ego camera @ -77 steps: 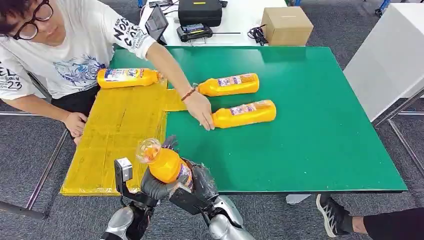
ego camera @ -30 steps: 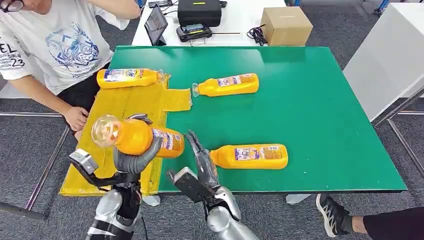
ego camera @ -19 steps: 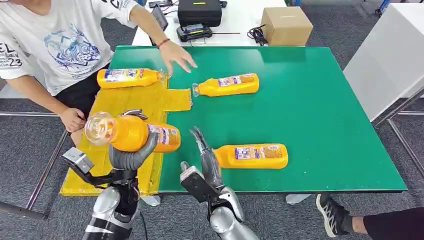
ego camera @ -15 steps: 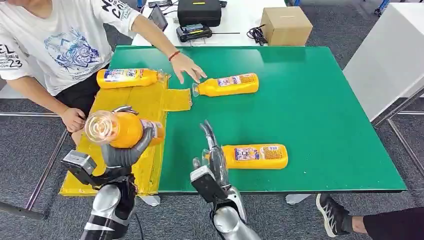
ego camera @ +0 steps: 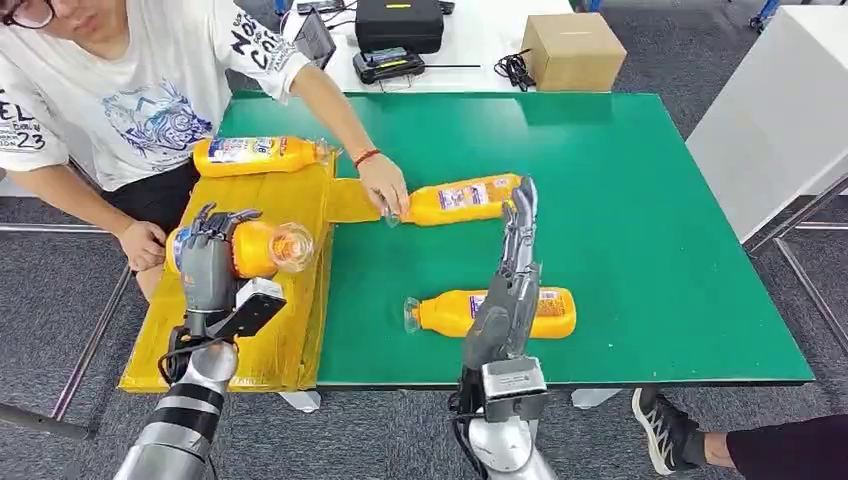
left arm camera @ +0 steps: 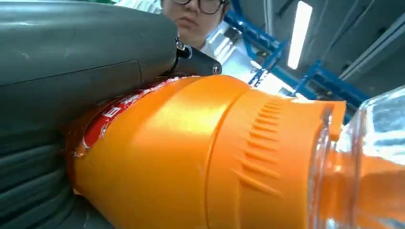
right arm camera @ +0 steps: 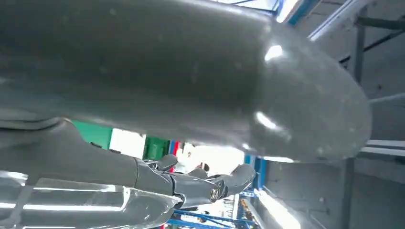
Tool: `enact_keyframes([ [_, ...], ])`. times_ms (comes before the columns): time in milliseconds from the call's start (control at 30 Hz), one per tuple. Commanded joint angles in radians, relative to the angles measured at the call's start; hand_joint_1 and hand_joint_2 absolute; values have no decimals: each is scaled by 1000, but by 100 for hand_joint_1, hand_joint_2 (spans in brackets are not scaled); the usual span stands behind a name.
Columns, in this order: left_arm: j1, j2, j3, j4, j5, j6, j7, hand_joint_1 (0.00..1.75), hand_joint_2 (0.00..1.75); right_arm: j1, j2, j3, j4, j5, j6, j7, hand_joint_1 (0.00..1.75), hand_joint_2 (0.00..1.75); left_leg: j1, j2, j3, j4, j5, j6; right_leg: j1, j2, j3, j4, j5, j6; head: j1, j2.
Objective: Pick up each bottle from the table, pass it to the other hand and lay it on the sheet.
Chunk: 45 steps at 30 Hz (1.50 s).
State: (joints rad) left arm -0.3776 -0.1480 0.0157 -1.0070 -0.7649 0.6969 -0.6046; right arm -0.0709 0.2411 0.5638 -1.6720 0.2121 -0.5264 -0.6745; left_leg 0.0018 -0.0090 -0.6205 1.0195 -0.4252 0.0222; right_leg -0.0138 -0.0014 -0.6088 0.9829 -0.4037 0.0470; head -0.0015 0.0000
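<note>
My left hand (ego camera: 208, 268) grips an orange bottle (ego camera: 252, 249) lying sideways above the yellow sheet (ego camera: 262, 205), its clear cap (ego camera: 294, 246) pointing towards the green table (ego camera: 650, 200). In the left wrist view the held bottle (left arm camera: 191, 157) is close up under the hand's grey cover (left arm camera: 71, 57). My right hand (ego camera: 515, 265) is raised with fingers straight and holds nothing, above a second bottle (ego camera: 555, 311) lying near the table's front edge. A third bottle (ego camera: 462, 198) lies mid-table. A fourth bottle (ego camera: 255, 155) rests at the sheet's far end. The right wrist view shows my fingers (right arm camera: 191, 183) spread.
A person sits at the table's far left; their hand (ego camera: 385, 188) touches the third bottle's cap end. Behind the table stand a cardboard box (ego camera: 574, 50), a black case (ego camera: 400, 22) and a tablet (ego camera: 314, 42). A white cabinet (ego camera: 780, 120) stands at the right.
My left hand turned the bottle cap-first towards the table and raised it over the sheet. My right hand rose over the near bottle. The person's hand reached the third bottle and shifted it nearer.
</note>
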Motion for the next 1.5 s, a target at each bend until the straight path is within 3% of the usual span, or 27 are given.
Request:
enact_keyframes([
  [33,-110,21,180,258,-308,1,60,175,175,-32,-51,47,-15,-5,4,12,0,0,0,3,5,-1,-2,-1,1,2,4,-1,-1,-1,0,0],
  [200,-119,18,281,303,-386,1,43,175,175,-29,-48,48,21,2,9,8,0,0,1,4,7,-1,-2,-2,2,3,6,-1,-1,-2,0,0],
  [233,-116,21,281,296,-412,1,54,175,175,-29,-48,49,22,1,12,9,0,175,1,4,7,-1,-2,-2,1,3,6,-2,-1,-2,0,0],
  [467,-158,76,190,448,-504,1,148,175,175,-42,-45,53,37,-1,57,31,0,175,1,1,5,-1,-1,-1,1,1,5,-1,-1,-1,0,0],
  [700,-179,102,133,532,-507,-48,142,175,175,-44,-41,50,48,-4,75,35,0,175,1,1,3,-1,-1,-1,1,1,3,-1,-1,-1,0,0],
  [800,-176,145,48,560,-556,-144,174,175,175,-43,-39,42,56,-20,116,38,0,175,1,1,4,-1,-1,-1,1,1,4,-1,-1,-1,0,0],
  [1000,-172,169,25,580,-523,-256,162,175,175,-45,-32,41,75,-25,150,41,0,175,1,2,4,-1,-1,-1,1,2,4,-1,0,-1,0,0],
  [1133,-185,199,-7,610,-495,-437,146,175,175,-54,-24,41,106,-35,184,45,0,175,1,4,9,-2,-1,-2,1,4,8,-1,0,-2,0,0],
  [1367,-189,241,-50,614,-464,-545,128,175,175,-53,-1,37,120,-35,235,59,0,175,1,4,18,-4,0,-2,1,4,16,-1,0,-4,0,0],
  [1400,-190,245,-59,617,-465,-558,127,161,175,-54,1,35,124,-34,237,60,0,175,1,3,19,-3,-1,-3,1,4,17,0,0,-4,0,0],
  [1433,-193,255,-71,623,-452,-611,126,21,175,-57,6,32,137,-39,249,63,0,175,1,6,20,-4,0,-4,1,6,17,-1,1,-5,0,0],
  [1467,-193,267,-97,625,-461,-633,132,0,175,-58,8,30,142,-43,256,62,0,175,1,5,20,-4,0,-5,1,5,17,-1,1,-5,0,0],
  [1500,-193,275,-107,629,-461,-650,132,0,175,-60,10,31,149,-43,260,61,0,175,1,4,20,-4,1,-5,1,4,17,0,2,-6,0,0],
])
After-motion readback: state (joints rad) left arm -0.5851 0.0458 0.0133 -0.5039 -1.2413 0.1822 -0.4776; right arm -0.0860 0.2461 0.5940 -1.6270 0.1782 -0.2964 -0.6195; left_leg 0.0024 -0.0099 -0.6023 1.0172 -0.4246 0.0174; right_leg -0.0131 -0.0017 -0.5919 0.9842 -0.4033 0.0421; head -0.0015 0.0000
